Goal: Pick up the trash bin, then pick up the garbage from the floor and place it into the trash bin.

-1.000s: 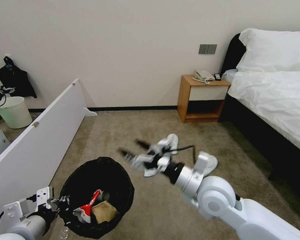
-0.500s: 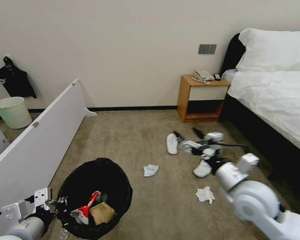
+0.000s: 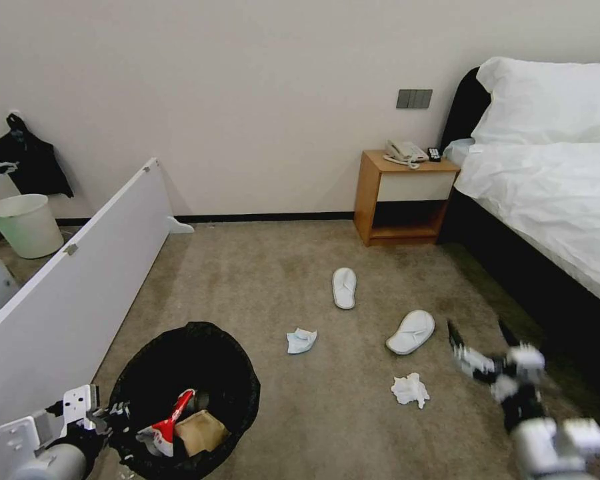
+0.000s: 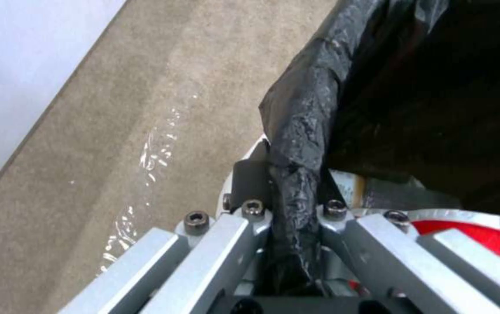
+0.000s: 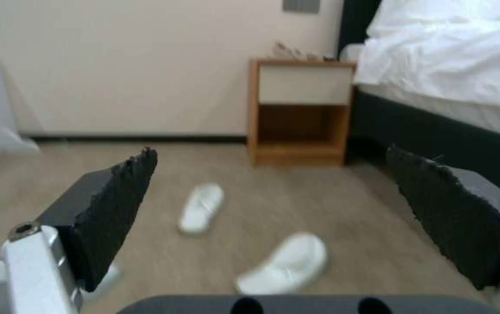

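Open carpet (image 3: 260, 287) around two slippers (image 3: 344, 287), hemmed by white board (image 3: 80, 287) and bed (image 3: 547, 220).

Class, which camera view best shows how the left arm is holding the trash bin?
The left wrist view: the left gripper has its jaws shut on the trash bin at the bag-covered rim. The head view shows the whole bin with the gripper at its edge, but not the pinch.

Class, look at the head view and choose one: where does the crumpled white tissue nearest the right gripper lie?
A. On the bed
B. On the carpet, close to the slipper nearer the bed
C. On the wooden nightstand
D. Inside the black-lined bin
B: the crumpled tissue lies on the carpet, close to the slipper nearer the bed and apart from the open right gripper.
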Tool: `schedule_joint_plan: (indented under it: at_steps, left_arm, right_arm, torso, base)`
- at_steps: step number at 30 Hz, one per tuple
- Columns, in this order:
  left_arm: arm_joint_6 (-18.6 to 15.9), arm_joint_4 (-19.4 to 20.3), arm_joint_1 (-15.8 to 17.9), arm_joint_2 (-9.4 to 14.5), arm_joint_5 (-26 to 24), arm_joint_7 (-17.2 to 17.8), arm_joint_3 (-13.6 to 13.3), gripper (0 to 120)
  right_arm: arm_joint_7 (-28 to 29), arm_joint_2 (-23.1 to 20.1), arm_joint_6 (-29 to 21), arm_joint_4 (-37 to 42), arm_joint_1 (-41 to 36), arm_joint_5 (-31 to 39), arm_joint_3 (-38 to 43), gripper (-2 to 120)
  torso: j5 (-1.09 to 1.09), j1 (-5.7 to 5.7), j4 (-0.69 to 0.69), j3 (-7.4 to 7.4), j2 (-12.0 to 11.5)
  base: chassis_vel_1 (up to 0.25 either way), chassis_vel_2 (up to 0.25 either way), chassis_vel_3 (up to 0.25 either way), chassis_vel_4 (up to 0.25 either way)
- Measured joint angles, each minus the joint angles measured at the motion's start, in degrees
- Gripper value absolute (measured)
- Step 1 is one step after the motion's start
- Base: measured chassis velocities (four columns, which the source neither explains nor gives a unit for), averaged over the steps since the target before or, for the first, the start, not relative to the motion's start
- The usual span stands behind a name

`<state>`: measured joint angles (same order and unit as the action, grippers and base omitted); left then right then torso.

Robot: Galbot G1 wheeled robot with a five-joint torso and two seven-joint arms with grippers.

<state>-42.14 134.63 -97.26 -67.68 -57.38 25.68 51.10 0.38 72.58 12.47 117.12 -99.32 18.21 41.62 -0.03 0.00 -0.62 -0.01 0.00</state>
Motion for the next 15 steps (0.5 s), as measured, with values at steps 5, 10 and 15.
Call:
schedule_joint_plan:
  at_steps: [5, 10, 15]
  left_arm:
    - [0.0, -0.65, -0.85, -1.67, 2.72, -1.0, 0.47, 2]
    - [0.0, -1.08, -1.21, -1.88, 3.88, -1.68, 1.84, 2]
    - [0.0, -1.5, -1.39, -1.73, 3.87, -1.98, 2.43, 2]
  right_arm:
    - [-4.69, 5.2, 6.09, -7.04, -2.79, -7.57, 0.94, 100]
    - [-8.34, 7.88, 10.36, -11.5, -3.96, -9.91, 0.96, 100]
    - [-9.99, 9.4, 13.12, -13.39, -4.15, -11.26, 2.06, 100]
  torso:
    - [0.01, 0.0, 0.0, 0.0, 0.0]
    - [0.02, 0.0, 0.0, 0.0, 0.0]
    - [0.02, 0.0, 0.0, 0.0, 0.0]
  base:
    - [0.0, 0.0, 0.0, 0.0]
    - [0.0, 0.0, 0.0, 0.0]
    - [0.0, 0.0, 0.0, 0.0]
